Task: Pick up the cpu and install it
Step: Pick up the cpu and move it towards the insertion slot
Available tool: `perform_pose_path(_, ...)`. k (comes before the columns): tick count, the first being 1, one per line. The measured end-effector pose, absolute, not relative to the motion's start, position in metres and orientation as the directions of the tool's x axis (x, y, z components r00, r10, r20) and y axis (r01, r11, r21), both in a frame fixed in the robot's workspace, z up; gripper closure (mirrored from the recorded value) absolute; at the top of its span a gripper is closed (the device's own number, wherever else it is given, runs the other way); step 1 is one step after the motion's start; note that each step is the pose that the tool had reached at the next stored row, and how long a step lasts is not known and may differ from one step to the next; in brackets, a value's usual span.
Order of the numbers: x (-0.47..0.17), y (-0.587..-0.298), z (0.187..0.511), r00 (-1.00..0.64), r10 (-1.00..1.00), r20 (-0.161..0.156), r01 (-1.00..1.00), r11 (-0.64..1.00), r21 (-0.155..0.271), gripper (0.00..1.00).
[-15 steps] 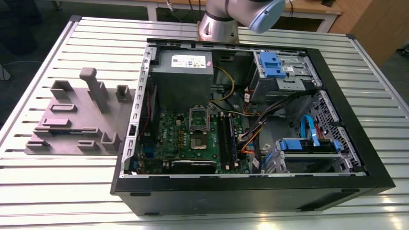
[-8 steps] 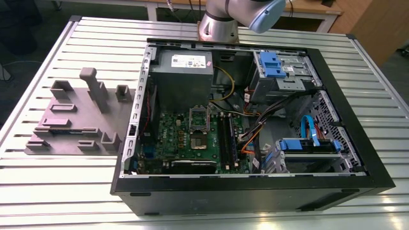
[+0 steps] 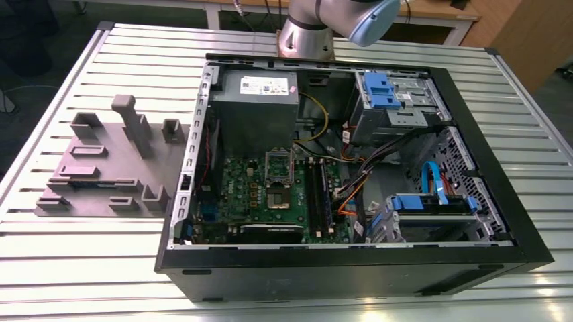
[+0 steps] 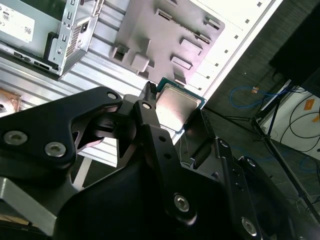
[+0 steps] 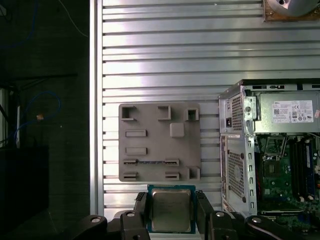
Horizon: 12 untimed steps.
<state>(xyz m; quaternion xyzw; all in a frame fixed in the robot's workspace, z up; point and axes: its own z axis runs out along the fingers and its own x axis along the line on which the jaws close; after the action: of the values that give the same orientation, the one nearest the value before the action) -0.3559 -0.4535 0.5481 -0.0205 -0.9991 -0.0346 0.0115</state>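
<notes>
Clasping the cpu (image 5: pixel 171 209) by opposite edges, the hand (image 5: pixel 171 212) hangs above the grey tray (image 5: pixel 152 120) and white-labelled power supply (image 5: pixel 290 112).

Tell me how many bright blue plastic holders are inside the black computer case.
2. One bright blue plastic holder is toward the exterior view's upper right, the other toward its lower right, inside the black case. Others may be hidden.
</notes>
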Motion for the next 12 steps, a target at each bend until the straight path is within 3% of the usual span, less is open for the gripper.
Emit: perform_pose_path(12, -0.356, -0.456, 0.531, -0.999, 0.04, 0.024, 0.042, 0.997, 0.069, 0.53)
